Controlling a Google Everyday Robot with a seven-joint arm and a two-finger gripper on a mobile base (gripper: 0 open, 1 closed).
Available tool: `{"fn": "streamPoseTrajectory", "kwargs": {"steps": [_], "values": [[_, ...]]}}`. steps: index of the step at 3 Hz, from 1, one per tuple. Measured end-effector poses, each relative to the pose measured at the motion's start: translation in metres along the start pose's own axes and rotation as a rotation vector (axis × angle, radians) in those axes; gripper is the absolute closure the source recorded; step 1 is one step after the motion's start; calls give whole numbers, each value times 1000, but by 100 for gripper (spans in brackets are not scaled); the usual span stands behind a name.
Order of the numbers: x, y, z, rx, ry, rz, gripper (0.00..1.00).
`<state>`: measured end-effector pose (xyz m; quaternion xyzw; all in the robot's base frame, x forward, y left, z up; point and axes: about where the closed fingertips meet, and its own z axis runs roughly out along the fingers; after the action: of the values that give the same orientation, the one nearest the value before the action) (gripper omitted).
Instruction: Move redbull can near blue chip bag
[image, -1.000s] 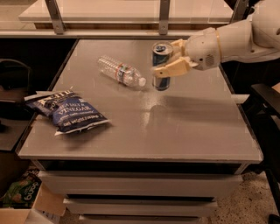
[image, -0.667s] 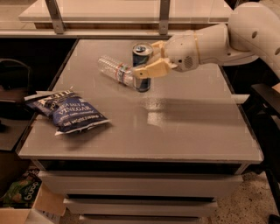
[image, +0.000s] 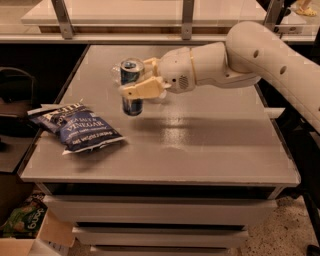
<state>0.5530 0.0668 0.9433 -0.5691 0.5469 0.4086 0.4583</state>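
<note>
Item 1: drink can, blue/silver, silver top, upright, upper-left-centre of frame over the bench; appears held just off the surface, contact w/ bench not certain. Item 2: gripper, at upper-left-centre, end of white arm reaching in from upper right; tan fingers pinching the can at mid-height, one across the front, the other behind near the rim. Item 3: chip bag, dark blue, white lettering, crinkled, lying flat at left edge of bench, mid-left of frame. Relation of items 1 & 3: can is up and to the right of bag, near but not touching, strip of bare bench between. Item 4: clear plastic bottle, mostly hidden behind the can & fingers, only a bit showing at can's left side, lying on bench. Item 5: bench, grey top, pale drawer fronts below, fills centre of frame; arm shadow falls across centre of top. Misc.: green bag and cardboard box on floor, lower left corner; speckled floor lower right; pale shelf w/ metal uprights along top of frame.
</note>
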Motion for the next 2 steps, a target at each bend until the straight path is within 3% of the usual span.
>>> {"fn": "streamPoseTrajectory", "kwargs": {"steps": [2], "values": [[5, 10, 33, -1, 1, 30, 100]]}}
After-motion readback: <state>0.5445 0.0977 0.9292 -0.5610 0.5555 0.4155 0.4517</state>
